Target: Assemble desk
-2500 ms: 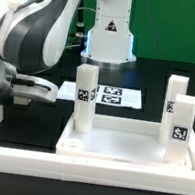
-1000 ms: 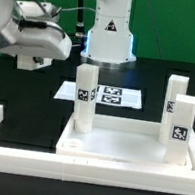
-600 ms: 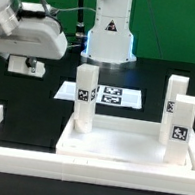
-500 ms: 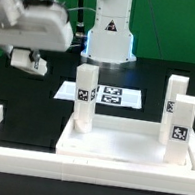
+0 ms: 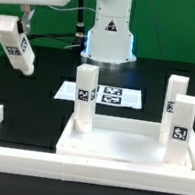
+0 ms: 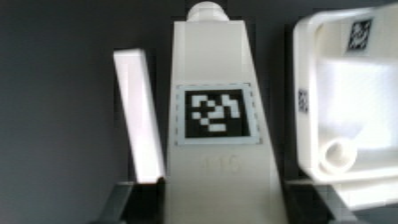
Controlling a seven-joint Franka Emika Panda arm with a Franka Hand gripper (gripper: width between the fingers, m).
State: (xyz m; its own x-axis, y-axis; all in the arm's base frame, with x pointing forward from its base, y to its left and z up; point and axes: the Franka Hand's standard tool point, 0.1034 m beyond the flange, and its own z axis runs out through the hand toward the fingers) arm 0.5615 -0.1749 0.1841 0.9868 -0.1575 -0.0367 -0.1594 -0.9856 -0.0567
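Leg (image 5: 14,45): white, square, black-and-white tag, peg at far end; gripped tilted in hand (image 6: 199,190), tabletop (image 5: 118,149) well below.

Table (image 5: 24,105): black, matte surface.
Backdrop (image 5: 172,26): green wall behind the table.
Border bars (image 5: 35,164): white, along the table edge.

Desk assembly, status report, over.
Hand shut on fourth leg, lifted, tilted. Three legs upright in tabletop. Nothing in the way.
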